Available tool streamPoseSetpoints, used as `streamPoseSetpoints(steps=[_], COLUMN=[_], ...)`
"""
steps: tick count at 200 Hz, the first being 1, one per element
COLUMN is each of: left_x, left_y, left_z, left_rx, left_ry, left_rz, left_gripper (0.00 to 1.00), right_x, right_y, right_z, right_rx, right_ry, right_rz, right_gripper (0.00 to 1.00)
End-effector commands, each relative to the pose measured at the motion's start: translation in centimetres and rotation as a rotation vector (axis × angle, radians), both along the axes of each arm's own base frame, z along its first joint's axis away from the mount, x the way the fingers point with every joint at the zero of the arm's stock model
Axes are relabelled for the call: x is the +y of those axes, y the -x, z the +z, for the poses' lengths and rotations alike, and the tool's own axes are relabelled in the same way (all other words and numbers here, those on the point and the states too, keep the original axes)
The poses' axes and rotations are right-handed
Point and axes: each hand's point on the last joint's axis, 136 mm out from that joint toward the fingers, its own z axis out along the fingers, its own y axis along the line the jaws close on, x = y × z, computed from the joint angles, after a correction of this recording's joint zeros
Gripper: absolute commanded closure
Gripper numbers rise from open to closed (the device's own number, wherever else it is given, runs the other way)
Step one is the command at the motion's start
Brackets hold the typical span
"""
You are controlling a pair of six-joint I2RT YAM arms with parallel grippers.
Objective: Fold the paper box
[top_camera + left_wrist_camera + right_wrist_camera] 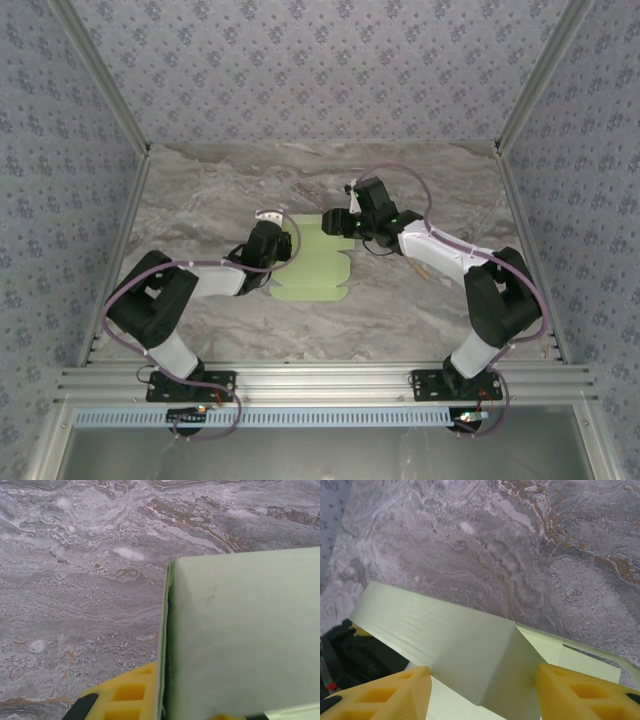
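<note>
The paper box [312, 268] is a pale lime-green card sheet with scalloped tabs, lying in the middle of the marble table. My left gripper [273, 235] is at its left edge. In the left wrist view that gripper [185, 705] is shut on the card [240, 630], with a raised panel standing between its yellow fingers [125, 695]. My right gripper [340, 222] hovers at the sheet's far right corner. In the right wrist view it [482, 692] is open, its yellow fingertips [585, 695] on either side of a folded-up corner of the card [470, 650].
A thin tan wooden stick [421, 268] lies under the right forearm. Patterned walls enclose the table [220, 190] on three sides. A metal rail [320, 382] runs along the near edge by the arm bases.
</note>
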Motion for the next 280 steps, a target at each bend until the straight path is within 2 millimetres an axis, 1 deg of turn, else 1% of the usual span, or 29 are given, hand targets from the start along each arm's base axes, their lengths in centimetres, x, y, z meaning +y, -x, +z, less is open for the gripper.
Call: streamPoseSetpoints(steps=[1, 11, 44, 79, 112, 133, 147, 157, 163, 184, 213, 228, 242, 258, 280], left_x=[-0.1, -0.1, -0.2, -0.2, -0.2, -0.1, 0.1, 0.4, 0.5, 0.8, 0.8, 0.9, 0.9, 1.0, 0.9], left_y=[0.0, 0.0, 0.0, 0.1, 0.0, 0.0, 0.0, 0.0, 0.1, 0.1, 0.2, 0.2, 0.2, 0.3, 0.3], left_z=[0.9, 0.9, 0.7, 0.6, 0.7, 0.7, 0.8, 0.8, 0.8, 0.9, 1.2, 1.3, 1.5, 1.7, 2.0], left_rx=[-0.024, -0.027, -0.022, -0.021, -0.020, -0.019, -0.017, -0.016, -0.015, -0.016, -0.014, -0.014, -0.015, -0.017, -0.022], left_ry=[0.018, 0.019, 0.018, 0.016, 0.013, 0.011, 0.006, 0.001, -0.003, -0.007, -0.004, -0.004, -0.005, -0.003, 0.004], left_rz=[0.006, 0.007, 0.002, 0.002, 0.008, 0.014, 0.024, 0.035, 0.038, 0.051, 0.052, 0.053, 0.054, 0.056, 0.055], left_gripper=[0.96, 0.96, 0.96, 0.96, 0.96, 0.96, 0.96, 0.95, 0.95, 0.96, 0.96, 0.95, 0.95, 0.95, 0.95], right_x=[0.8, 0.9, 1.3, 2.0, 2.0, 1.8, 1.5, 1.0, 0.5, -1.1, -3.5, -4.2, -4.4, -3.5, -2.2], right_y=[-0.8, -0.9, -1.0, -1.0, -1.1, -1.1, -1.1, -1.0, -0.9, -0.2, 1.7, 3.1, 4.4, 5.6, 5.7], right_z=[1.5, 1.3, 0.5, -0.1, 0.0, 0.3, 0.7, 1.1, 1.4, 1.8, 1.8, 1.7, 0.4, -2.0, -4.7], right_rx=[-0.012, -0.003, 0.018, 0.035, 0.027, 0.020, 0.005, -0.014, -0.028, -0.064, -0.101, -0.123, -0.119, -0.105, -0.104], right_ry=[-0.105, -0.111, -0.129, -0.144, -0.142, -0.143, -0.127, -0.095, -0.065, 0.031, 0.129, 0.164, 0.202, 0.217, 0.236], right_rz=[-0.038, -0.045, -0.059, -0.057, -0.065, -0.066, -0.057, -0.056, -0.056, -0.047, -0.038, -0.026, -0.014, 0.008, 0.003], right_gripper=[0.42, 0.42, 0.48, 0.56, 0.68, 0.69, 0.66, 0.60, 0.54, 0.44, 0.38, 0.35, 0.34, 0.32, 0.31])
